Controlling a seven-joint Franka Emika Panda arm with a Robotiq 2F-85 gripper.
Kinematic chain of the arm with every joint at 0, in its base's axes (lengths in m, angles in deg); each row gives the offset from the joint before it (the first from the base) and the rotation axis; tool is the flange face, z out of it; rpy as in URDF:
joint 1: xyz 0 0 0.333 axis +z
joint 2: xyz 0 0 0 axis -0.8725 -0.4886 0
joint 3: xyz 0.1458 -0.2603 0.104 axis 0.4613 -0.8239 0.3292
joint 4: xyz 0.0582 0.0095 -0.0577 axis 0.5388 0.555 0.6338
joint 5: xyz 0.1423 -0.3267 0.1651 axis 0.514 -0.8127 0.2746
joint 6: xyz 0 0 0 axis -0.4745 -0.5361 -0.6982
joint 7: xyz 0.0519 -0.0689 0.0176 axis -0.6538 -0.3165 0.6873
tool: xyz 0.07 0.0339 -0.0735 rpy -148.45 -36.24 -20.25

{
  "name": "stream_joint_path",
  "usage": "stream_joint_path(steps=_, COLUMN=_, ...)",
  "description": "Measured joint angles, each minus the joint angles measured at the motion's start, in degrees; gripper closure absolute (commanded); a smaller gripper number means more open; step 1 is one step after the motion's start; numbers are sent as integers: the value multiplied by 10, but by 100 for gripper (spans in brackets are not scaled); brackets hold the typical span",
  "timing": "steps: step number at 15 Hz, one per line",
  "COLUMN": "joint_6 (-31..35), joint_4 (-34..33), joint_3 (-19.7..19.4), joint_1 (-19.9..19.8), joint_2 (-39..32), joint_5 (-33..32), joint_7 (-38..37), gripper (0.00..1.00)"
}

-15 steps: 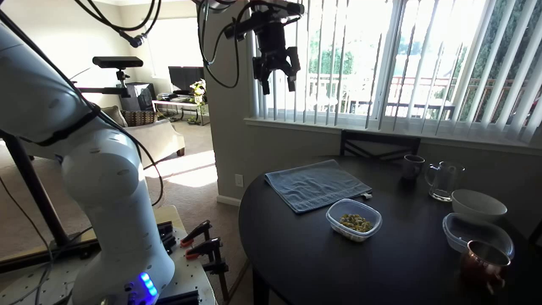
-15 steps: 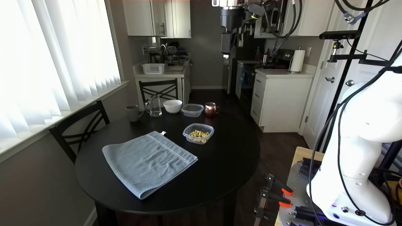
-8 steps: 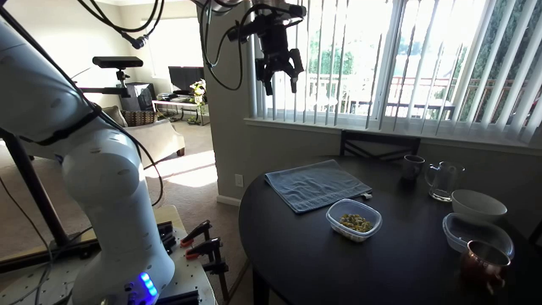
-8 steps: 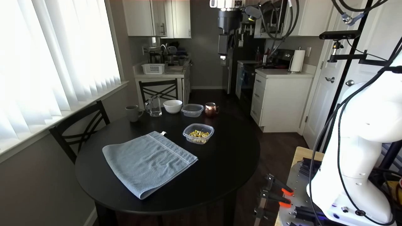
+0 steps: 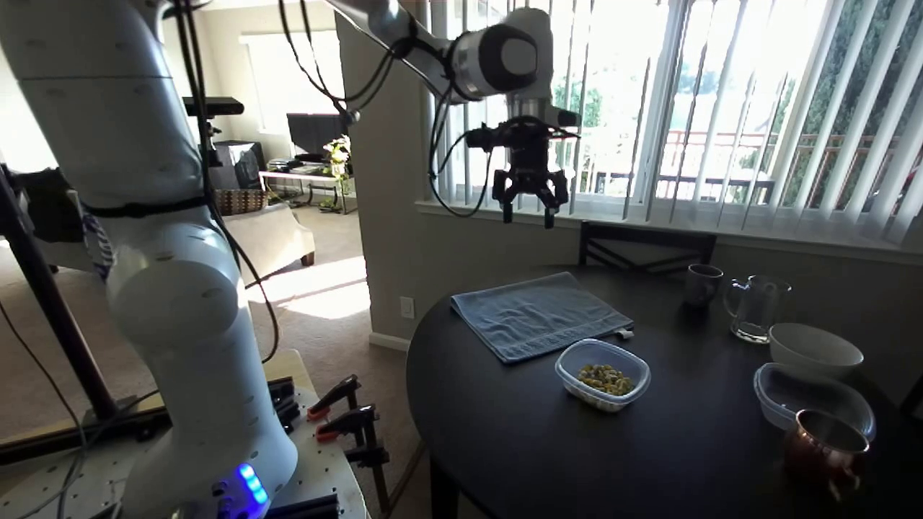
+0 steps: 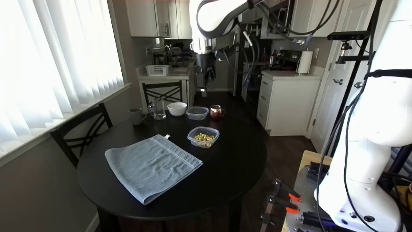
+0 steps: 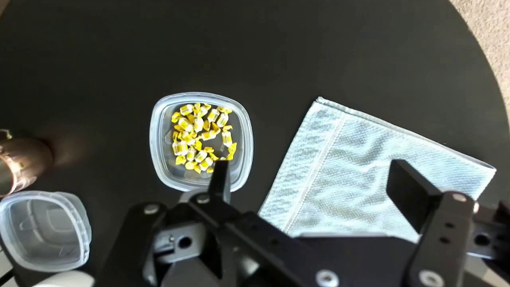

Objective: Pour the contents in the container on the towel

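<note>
The container is a small translucent squarish tub standing upright on the dark table; it also shows in an exterior view and in the wrist view. The contents are yellow and whitish bits lying in its bottom, also seen in the wrist view. The blue-grey towel lies flat beside the tub, apart from it, also in an exterior view and the wrist view. My gripper is open and empty, well above the table. In the wrist view its left finger overlaps the tub's near edge.
A second, empty clear tub, a copper mug, a white bowl, a glass mug and a grey mug stand on the far part of the table. A chair and window blinds are behind.
The arm has swung forward and the gripper has come down from higher up, further in over the table. The fingers stay open. The tub, its contents and the towel have not moved.
</note>
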Motion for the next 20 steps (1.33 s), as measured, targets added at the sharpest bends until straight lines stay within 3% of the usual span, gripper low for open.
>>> stream_joint_path(steps=7, joint_6=-12, joint_4=-210, joint_3=-31, joint_1=-18, joint_2=-278, joint_5=-8, joint_7=-29, gripper=0)
stream_joint_path(steps=12, joint_6=-75, joint_4=-381, joint_3=-54, joint_1=-30, joint_2=-436, joint_5=-20, joint_7=-29, gripper=0)
stream_joint_path(steps=15, joint_6=-98, joint_4=-443, joint_3=-59, joint_1=-40, joint_2=-484, joint_5=-21, joint_7=-28, gripper=0)
stream_joint_path(steps=20, joint_6=-103, joint_4=-456, joint_3=-59, joint_1=-38, joint_2=-488, joint_5=-21, joint_7=-28, gripper=0)
